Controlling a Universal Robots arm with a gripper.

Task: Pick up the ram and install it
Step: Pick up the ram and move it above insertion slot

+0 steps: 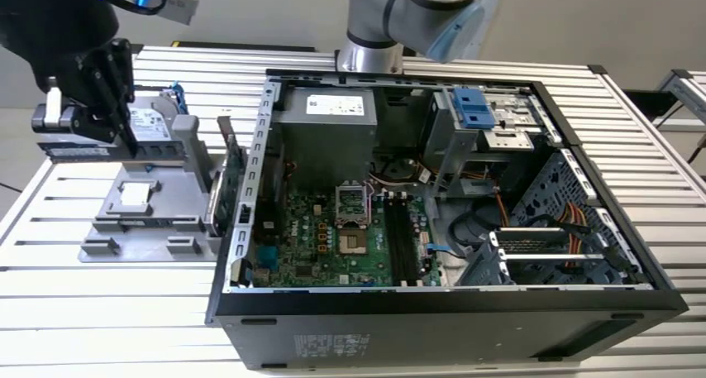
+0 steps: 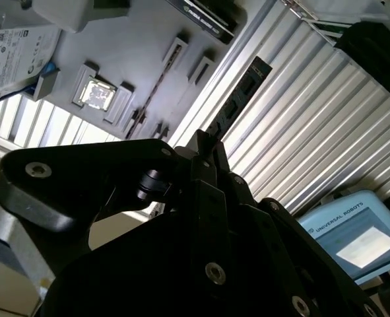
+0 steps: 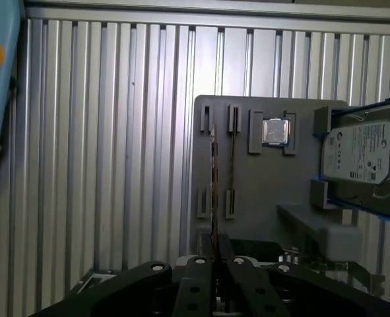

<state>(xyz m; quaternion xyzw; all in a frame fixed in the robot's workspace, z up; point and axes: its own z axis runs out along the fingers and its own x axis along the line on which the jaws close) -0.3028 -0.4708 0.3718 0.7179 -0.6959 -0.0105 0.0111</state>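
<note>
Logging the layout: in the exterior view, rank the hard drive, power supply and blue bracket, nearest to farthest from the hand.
1. Hard drive, beside the hand.
2. Power supply, inside the case.
3. Blue bracket, toward the exterior view's right.

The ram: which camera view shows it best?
The second wrist view: the ram shows its flat side, sticking out of the claw that grips it. In the first wrist view it is edge-on, a thin line. In the exterior view it seems a small dark strip below the claw.
</note>
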